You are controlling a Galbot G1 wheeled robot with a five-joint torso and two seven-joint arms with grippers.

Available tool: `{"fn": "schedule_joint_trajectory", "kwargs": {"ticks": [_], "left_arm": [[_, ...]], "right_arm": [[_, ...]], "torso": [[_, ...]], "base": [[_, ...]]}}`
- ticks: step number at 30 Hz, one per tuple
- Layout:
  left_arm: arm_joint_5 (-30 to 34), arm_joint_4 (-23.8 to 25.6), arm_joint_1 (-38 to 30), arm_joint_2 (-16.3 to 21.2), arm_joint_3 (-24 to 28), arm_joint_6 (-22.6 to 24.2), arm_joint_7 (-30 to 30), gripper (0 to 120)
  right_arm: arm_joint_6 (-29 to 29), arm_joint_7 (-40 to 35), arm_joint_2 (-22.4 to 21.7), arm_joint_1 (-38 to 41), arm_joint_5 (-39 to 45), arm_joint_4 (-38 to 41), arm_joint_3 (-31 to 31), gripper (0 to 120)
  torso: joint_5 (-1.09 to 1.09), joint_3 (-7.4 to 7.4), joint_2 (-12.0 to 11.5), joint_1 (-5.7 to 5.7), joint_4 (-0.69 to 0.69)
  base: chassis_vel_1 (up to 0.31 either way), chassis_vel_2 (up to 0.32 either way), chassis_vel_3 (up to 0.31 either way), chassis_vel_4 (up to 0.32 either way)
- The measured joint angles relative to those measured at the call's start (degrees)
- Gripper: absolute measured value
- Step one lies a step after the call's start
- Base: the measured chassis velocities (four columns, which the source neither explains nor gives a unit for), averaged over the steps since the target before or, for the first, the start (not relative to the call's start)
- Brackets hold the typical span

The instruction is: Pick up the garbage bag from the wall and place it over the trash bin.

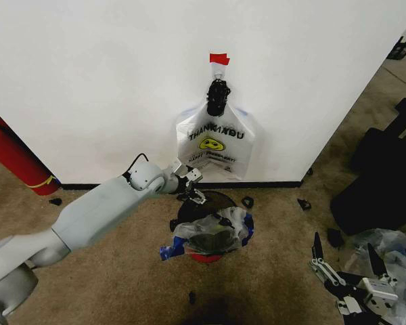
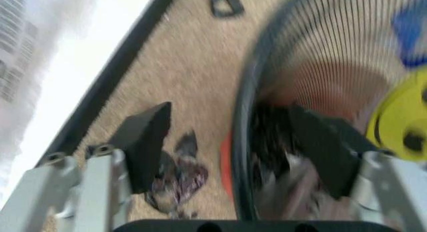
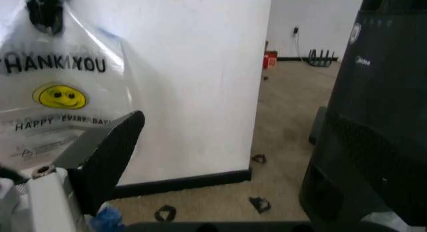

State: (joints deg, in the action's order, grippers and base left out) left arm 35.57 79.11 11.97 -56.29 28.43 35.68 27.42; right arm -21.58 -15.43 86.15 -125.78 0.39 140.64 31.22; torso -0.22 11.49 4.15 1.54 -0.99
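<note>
Two bags share this scene. One, see-through with blue edges, is the garbage bag (image 1: 213, 233); we see it draped in a crumpled heap over the top of the trash bin (image 1: 204, 256), whose red base peeks out below, on the carpet (image 1: 108, 271) just in front of the wall (image 1: 122, 81). The other, a white smiley bag (image 1: 215, 143) printed "THANK YOU", hangs flat against the wall from a black clip (image 1: 218, 97) under a strip of red tape (image 1: 219, 59).

We find the left gripper (image 1: 195, 187) stretched forward from the robot's left side, sitting low between the wall's black baseboard (image 1: 257, 183) and the far rim of the bin, right at the bin's edge. In the left wrist view its claw (image 2: 230, 147) is released: the two dark pads stand well apart, straddling the bin's ribbed black wall (image 2: 313, 56), with nothing pinched between them. A yellow smiley disc (image 2: 400, 117) and a patch of blue show at the far side there.

The right gripper (image 1: 344, 261) is held up at the robot's right, by a pile of clear plastic (image 1: 396, 247), its fingers spread and empty. One dark finger (image 3: 107, 157) shows in the right wrist view, with the smiley bag beyond it.

A red fire extinguisher (image 1: 13, 159) leans by the wall on the left.
</note>
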Motion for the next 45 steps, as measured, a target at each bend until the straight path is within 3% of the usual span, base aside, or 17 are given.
{"fn": "schedule_joint_trajectory", "kwargs": {"ticks": [5,9,17,23,30,34,42,45], "left_arm": [[-3.6,-2.7,-3.9,1.3,6.4,-2.2,6.5,48],[-3.5,-4.7,-5.7,-0.5,8.5,-3.4,7.5,34],[-3.5,-6.0,-7.3,-2.0,10.5,-3.7,7.7,4],[-2.8,-4.5,-7.0,-1.5,10.7,-3.0,6.5,2],[8.5,3.9,-1.5,0.6,3.6,1.0,-3.9,2],[21.7,10.3,2.6,1.5,-1.6,5.8,-19.5,2],[33.2,16.8,8.5,4.8,-7.8,6.8,-30.8,2],[38.3,21.0,12.7,5.8,-12.0,5.7,-38.5,2]], "right_arm": [[0.9,0.1,0.2,1.2,1.0,0.2,1.2,100],[1.7,0.3,0.5,1.8,3.0,0.8,2.9,100],[2.1,0.4,0.0,2.3,4.6,0.9,5.1,100],[2.0,0.4,0.2,2.3,3.8,0.4,4.2,100],[2.1,0.4,0.0,2.6,3.5,-0.3,3.7,100],[3.3,0.5,-0.5,3.6,3.3,-0.8,3.2,100],[4.3,0.5,-1.3,4.0,3.0,-0.8,2.6,100],[4.4,0.4,-1.6,4.3,2.9,-0.9,2.3,100]], "torso": [[0.00,0.00,0.0,0.00,0.02],[-0.01,0.00,0.0,0.00,-0.03],[0.00,0.00,0.0,0.00,0.00],[0.00,0.00,0.0,-0.01,0.00],[-0.01,0.00,0.0,-0.01,-0.02],[-0.01,0.00,0.0,0.00,-0.01],[-0.01,0.00,0.0,0.00,0.02],[-0.01,0.00,0.0,0.00,-0.01]], "base": [[0.000,0.000,0.000,0.000],[0.000,0.000,0.000,0.000],[0.000,0.000,0.000,0.000],[0.000,0.000,0.000,0.000],[0.000,0.000,0.000,0.000],[0.000,0.000,0.000,0.000],[0.000,0.000,0.000,0.000],[0.000,0.000,0.000,0.000]]}}
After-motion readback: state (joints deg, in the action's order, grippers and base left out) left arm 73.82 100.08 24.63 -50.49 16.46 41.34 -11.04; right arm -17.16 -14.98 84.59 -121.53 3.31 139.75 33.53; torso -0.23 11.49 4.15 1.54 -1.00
